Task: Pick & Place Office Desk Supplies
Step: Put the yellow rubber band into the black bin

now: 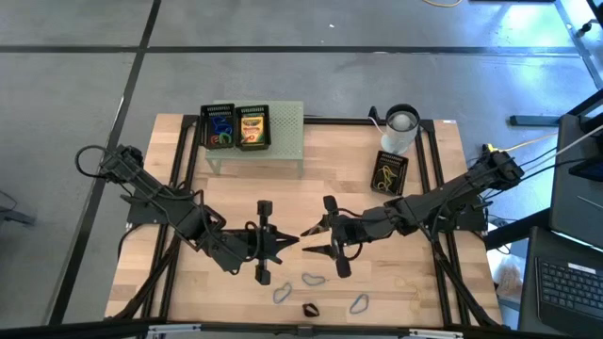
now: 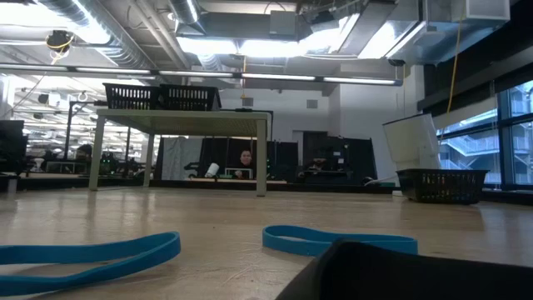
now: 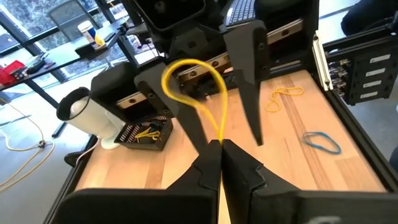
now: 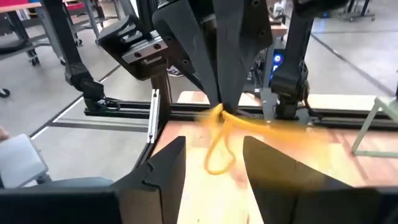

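- Up at the far edge of the counter (image 1: 283, 202) I see the pale green perforated stand (image 1: 283, 141), carrying 2 black baskets: 1 with coloured loops (image 1: 220, 129), 1 with a yellow crayon box (image 1: 252, 127).
- To its right a white cup (image 1: 400, 127) stands by the counter's far right corner, with a third black basket (image 1: 389, 171) just in front of it holding tan rubber bands.
- Nothing lies between the 2 grippers and the stand; the arms themselves crowd the middle of the counter, tips nearly meeting.
- My left gripper (image 3: 219, 149) is pinched fully together on a yellow rubber band (image 3: 202, 87), whose loop stands up from the fingertips.
- My right gripper (image 4: 214, 165) faces it tip to tip, fingers parted, with the same band hanging between them; the view is blurred, so I cannot tell whether they touch it.
- Near the front edge I count 3 grey-blue loops: 1 on the left (image 1: 282, 294), 1 in the middle (image 1: 314, 280), 1 on the right (image 1: 358, 302).
- Between them sits 1 small dark clip (image 1: 309, 309).
- From the left wrist view, 1 more tan band (image 3: 283, 96) and 1 blue loop (image 3: 322, 142) lie on the counter beyond the right gripper.
- Low down, 2 blue loops lie flat in front of the camera.
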Controlling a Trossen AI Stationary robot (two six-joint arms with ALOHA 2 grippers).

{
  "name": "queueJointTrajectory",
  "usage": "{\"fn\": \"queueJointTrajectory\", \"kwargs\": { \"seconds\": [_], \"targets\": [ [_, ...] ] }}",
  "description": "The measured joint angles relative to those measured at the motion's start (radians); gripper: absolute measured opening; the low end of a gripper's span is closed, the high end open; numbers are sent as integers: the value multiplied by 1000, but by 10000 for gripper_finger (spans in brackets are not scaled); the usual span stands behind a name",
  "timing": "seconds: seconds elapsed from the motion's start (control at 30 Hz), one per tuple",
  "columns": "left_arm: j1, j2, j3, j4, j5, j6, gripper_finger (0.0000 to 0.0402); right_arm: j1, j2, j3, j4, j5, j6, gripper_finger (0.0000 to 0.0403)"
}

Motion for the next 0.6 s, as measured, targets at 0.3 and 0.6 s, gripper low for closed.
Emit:
{"fn": "queueJointTrajectory", "kwargs": {
  "seconds": [0.3,0.6],
  "targets": [
    [0,0,0,-1,1,0,3,0,0,0,-14,0,54,168],
    [0,0,0,-22,18,-2,3,0,0,0,-11,60,54,168]
  ]
}}
